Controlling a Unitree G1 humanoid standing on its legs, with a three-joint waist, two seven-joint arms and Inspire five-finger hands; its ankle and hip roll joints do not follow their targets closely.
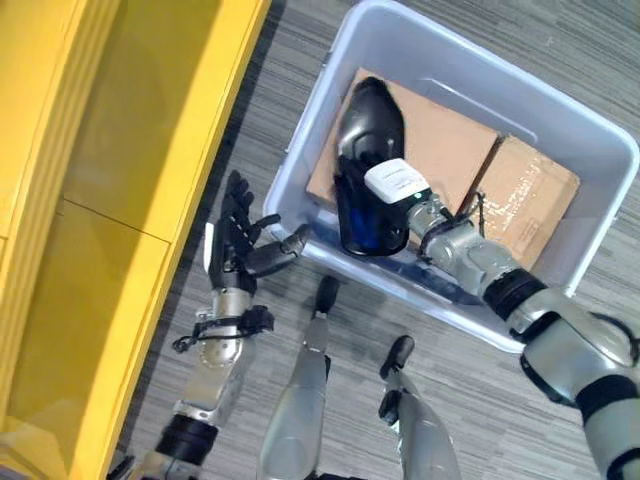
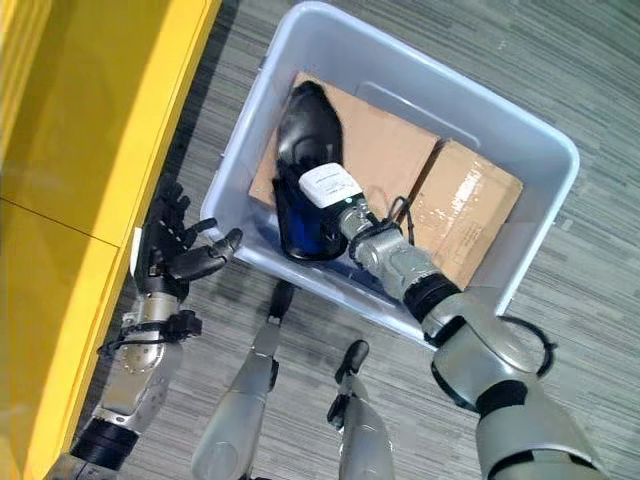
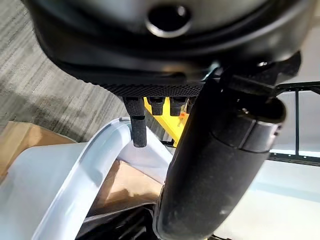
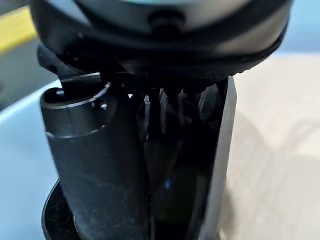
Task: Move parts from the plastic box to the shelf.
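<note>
A large glossy black part (image 1: 370, 110) lies in the pale plastic box (image 1: 300, 150), on top of cardboard. My right hand (image 1: 415, 205) reaches into the box from the lower right. Its thumb (image 4: 95, 165) and fingers are open at the near end of the black part. My left hand (image 1: 232, 240) hovers outside the box by its near left wall, fingers spread and straight, holding nothing. Its thumb (image 3: 215, 165) points toward the box rim (image 3: 100, 150). The yellow shelf (image 1: 150, 130) stands along the left.
Two flat cardboard pieces (image 1: 450, 140) (image 1: 530, 200) line the box floor. Grey striped carpet (image 1: 560, 40) surrounds the box. A narrow strip of floor separates the shelf edge from the box's left wall.
</note>
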